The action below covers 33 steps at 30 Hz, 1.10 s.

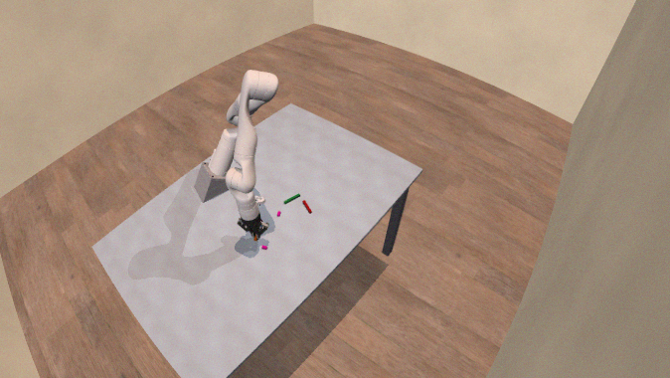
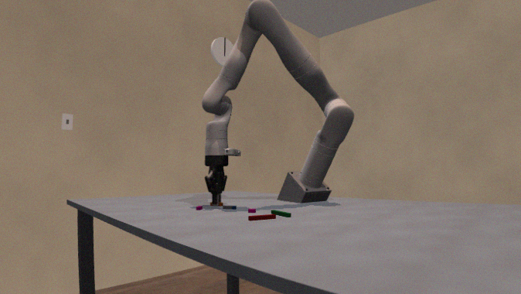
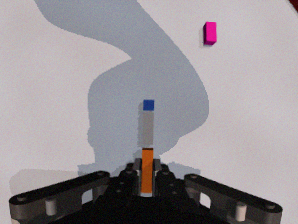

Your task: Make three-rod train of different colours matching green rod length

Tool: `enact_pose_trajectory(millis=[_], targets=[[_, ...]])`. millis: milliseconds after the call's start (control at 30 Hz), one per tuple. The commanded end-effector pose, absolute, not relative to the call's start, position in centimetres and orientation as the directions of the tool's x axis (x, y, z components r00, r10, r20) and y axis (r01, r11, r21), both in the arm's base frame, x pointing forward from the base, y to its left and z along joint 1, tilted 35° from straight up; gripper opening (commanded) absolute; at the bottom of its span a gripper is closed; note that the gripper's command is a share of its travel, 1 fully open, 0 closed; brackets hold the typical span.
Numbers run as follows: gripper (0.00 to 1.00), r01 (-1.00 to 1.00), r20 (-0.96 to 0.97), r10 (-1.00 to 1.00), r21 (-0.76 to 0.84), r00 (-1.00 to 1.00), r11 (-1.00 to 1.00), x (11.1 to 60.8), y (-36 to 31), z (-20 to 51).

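1. A white Kinova arm (image 2: 305,73) rises from a grey wedge-shaped base (image 2: 289,192) on a grey table (image 2: 386,240) and arches over, so that its wrist points straight down in the left-centre of the exterior view.
2. The black gripper (image 3: 147,185) is closed narrowly on the orange rod (image 3: 147,171) — in the wrist view the rod runs up the frame from between the fingertips, low in the centre.
3. In line with the orange rod, just above it in the wrist view, lies the grey rod (image 3: 147,127), and past that the small blue rod (image 3: 149,104). The three form one straight column; whether their ends touch cannot be told.
4. In the exterior view the gripper tips sit low, at or just above the table top, with the orange rod (image 2: 216,203) showing beneath them.
5. The green rod (image 1: 291,198) lies flat to the upper right of the gripper in the top view, with the red rod (image 1: 307,206) just to its right — apart from it and angled differently.
6. One magenta rod (image 1: 278,213) lies between the gripper and the green rod; a second magenta rod (image 1: 264,247) lies just below the gripper in the top view.
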<state>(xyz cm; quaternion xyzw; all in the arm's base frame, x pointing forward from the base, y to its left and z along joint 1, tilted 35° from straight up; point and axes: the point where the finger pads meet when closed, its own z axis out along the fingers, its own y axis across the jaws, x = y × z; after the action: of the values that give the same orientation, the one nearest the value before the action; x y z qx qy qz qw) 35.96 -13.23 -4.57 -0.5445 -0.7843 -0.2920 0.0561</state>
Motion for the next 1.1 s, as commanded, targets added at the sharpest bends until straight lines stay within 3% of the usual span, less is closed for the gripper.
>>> enact_pose_trajectory(millis=[0, 1067], targets=[[0.05, 0.887, 0.408, 0.821, 0.396, -0.4, 0.236, 35.96, -13.08, -4.8], [0.05, 0.887, 0.408, 0.821, 0.396, -0.4, 0.236, 36.08, -12.81, -5.22]])
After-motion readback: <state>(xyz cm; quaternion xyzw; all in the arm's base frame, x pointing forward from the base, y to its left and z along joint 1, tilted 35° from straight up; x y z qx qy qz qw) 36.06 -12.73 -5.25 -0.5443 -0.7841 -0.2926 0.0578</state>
